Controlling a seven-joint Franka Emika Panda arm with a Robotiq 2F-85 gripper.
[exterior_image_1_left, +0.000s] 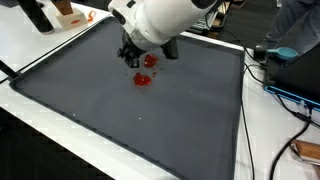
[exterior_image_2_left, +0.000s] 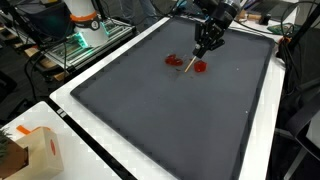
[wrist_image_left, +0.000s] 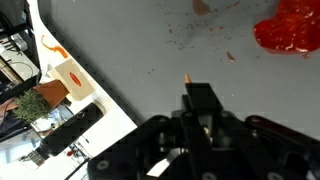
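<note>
Dark grey mat (exterior_image_1_left: 170, 110) over white table (exterior_image_1_left: 50, 140); cardboard box (exterior_image_2_left: 40, 150) at corner; cables (exterior_image_1_left: 288, 95) alongside.

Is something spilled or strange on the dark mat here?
Yes. Two red blobs look smeared on the mat, and the wrist view shows small specks scattered near one. The hand holds a thin stick by them.

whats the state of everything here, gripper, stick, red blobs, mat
black robot gripper: fingers shut on the stick, above the mat
thin wooden stick: held tilted, lower tip over the mat; contact cannot be told
flat red blob: lying loose on the mat
second flat red blob: lying on the mat, apart from the first, across the stick
dark grey mat: spread flat
</note>
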